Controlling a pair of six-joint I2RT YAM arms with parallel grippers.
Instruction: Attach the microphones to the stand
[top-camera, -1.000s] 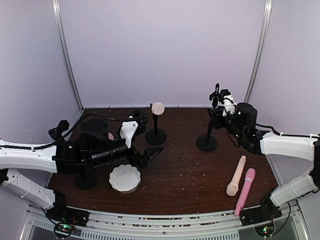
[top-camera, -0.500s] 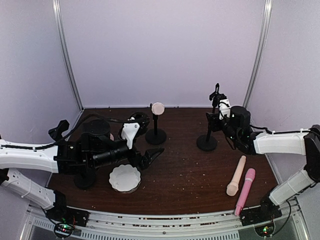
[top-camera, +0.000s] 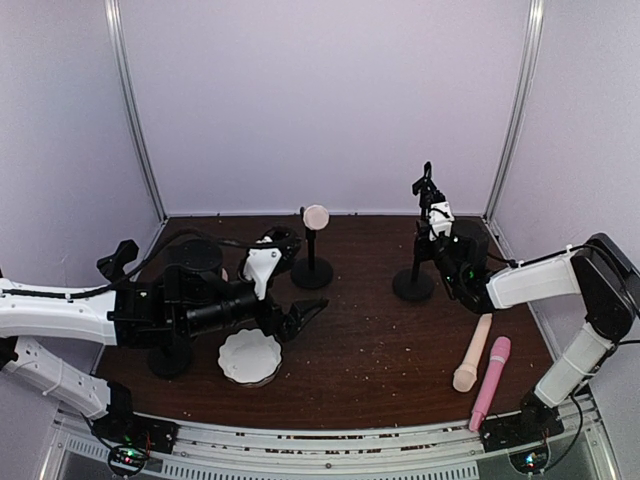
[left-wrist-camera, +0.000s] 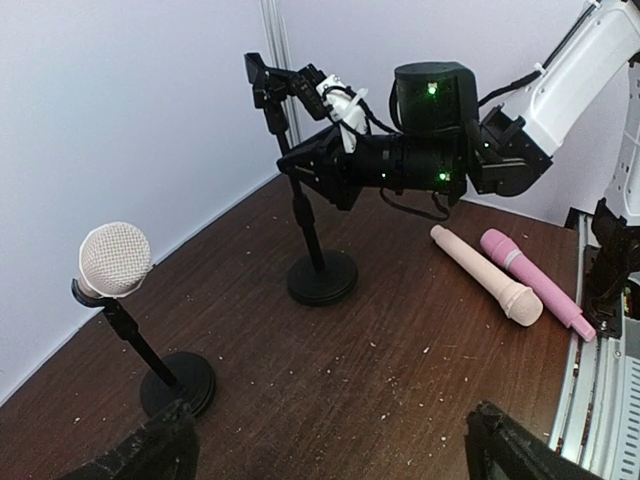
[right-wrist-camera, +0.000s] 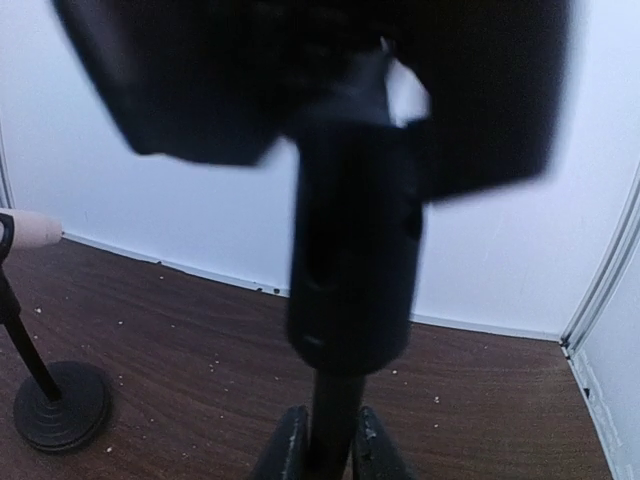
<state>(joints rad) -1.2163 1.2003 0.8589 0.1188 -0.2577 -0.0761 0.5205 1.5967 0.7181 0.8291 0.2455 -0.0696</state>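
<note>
**Right jaws clamp the bare stand; left jaws wide and empty**

We see the right gripper (right-wrist-camera: 325, 447) closed narrowly on the upright pole of the empty stand (top-camera: 413, 286). One fingertip presses each side of the pole, below its blurred black clip. The stand's round base sits on the table (top-camera: 370, 350) directly beneath these jaws. No microphone is in this grip.

On the table, below these jaws and towards that arm's base, we find the cream microphone (left-wrist-camera: 480, 268) and the pink microphone (left-wrist-camera: 535, 282). They lie flat and side by side, the cream one nearer the jaws. Their heads point opposite ways. The two do not touch.

The left gripper (left-wrist-camera: 330, 452) stands wide open with nothing between its fingers. It hovers high over the table, well apart from the right jaws. Ahead of it and to its left stands a second stand (left-wrist-camera: 178, 380) carrying the mounted microphone (left-wrist-camera: 114, 260), whose pale mesh head is tilted in the clip. A white dish (top-camera: 250, 357) sits just beside the left jaws on their near side.
</note>
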